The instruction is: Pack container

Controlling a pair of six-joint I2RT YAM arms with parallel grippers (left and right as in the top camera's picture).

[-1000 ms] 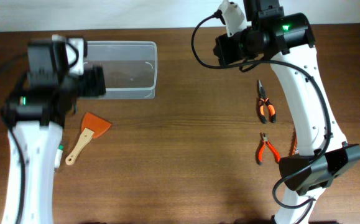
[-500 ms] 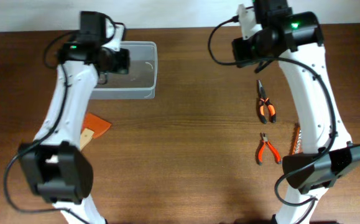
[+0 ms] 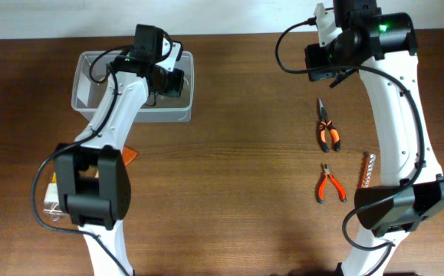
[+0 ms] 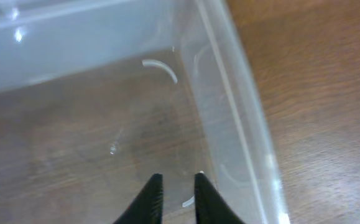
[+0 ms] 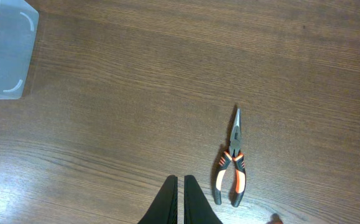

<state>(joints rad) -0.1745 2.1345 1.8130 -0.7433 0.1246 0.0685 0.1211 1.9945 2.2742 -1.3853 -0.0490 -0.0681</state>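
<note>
The container [image 3: 91, 84] is a clear plastic bin at the back left of the table, with nothing visible inside it. My left gripper [image 3: 171, 81] hangs over its right end. In the left wrist view the black fingertips [image 4: 156, 186] point at the bin's floor beside the right wall [image 4: 229, 93]. The left gripper [image 4: 176, 178] has its jaws a narrow gap apart with nothing between them. My right gripper [image 5: 181, 180] is shut and empty, high above the bare wood. Orange-and-black pliers [image 5: 229, 168] lie to its right, and the container's corner [image 5: 2, 56] shows at top left.
Long-nose pliers [image 3: 328, 126] and smaller orange pliers [image 3: 329, 185] lie at the right, with a thin metal tool [image 3: 366, 170] beside them. An orange scraper [image 3: 130, 154] peeks out from behind the left arm. A small white box [image 3: 52, 196] sits at the left edge.
My left arm has swung from the table's left side to above the container's right end, and its jaws have narrowed a lot. The right arm has drifted slightly right.
</note>
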